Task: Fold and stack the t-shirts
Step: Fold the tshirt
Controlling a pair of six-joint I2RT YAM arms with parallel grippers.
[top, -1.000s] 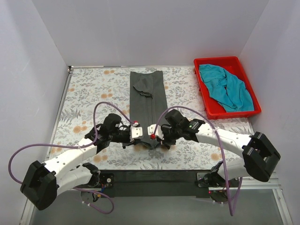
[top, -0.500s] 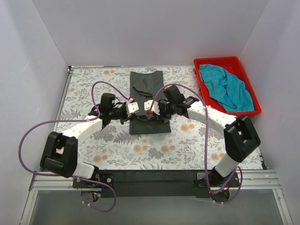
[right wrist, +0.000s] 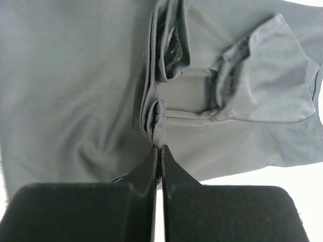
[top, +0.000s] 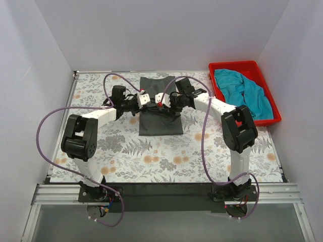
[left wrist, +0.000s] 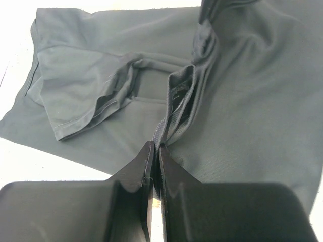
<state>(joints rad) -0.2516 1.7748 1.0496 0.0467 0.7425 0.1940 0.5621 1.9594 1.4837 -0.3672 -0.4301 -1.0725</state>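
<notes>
The dark charcoal grey t-shirt (top: pixel 160 120) lies at the back middle of the table, doubled over into a short rectangle. Both grippers hold its lifted edge above its far half. My left gripper (top: pixel 146 100) is shut on a bunched fold of the grey cloth (left wrist: pixel 242 91), pinched at the fingertips (left wrist: pixel 155 147). A little to its right, my right gripper (top: pixel 162 100) is shut on the same edge (right wrist: pixel 160 148), with the grey cloth (right wrist: pixel 75 75) hanging below. A folded sleeve shows in both wrist views. The teal-blue t-shirt (top: pixel 245 93) lies crumpled in the bin.
A red plastic bin (top: pixel 235 64) stands at the back right corner and holds the teal shirt. The floral tablecloth (top: pixel 151 156) covers the table. White walls close in the left, back and right sides. Purple cables loop above both arms.
Both arms have carried the grey shirt's near edge away from their bases toward the back of the table. The long strip of shirt is now doubled over to about half its length.
</notes>
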